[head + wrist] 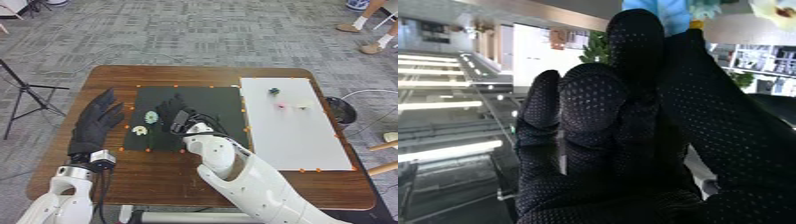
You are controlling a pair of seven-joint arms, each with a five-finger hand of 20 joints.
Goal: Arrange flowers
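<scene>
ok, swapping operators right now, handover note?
Left hand: open, at the left side of the table.
Right hand: over the black mat, fingers pinching a blue flower.
Done: pale blue flower and white flower on the mat.
To do: likely place the held one, then the dark flower, pink flower and pale flower from the white sheet.

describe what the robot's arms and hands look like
The left arm and right arm have smooth, rounded white shells with small dark dots. A silvery ring circles the left wrist near a small white box, and black cables run along both wrists. The left hand and right hand wear black fabric gloves; the right glove shows rows of tiny pale dots.
</scene>
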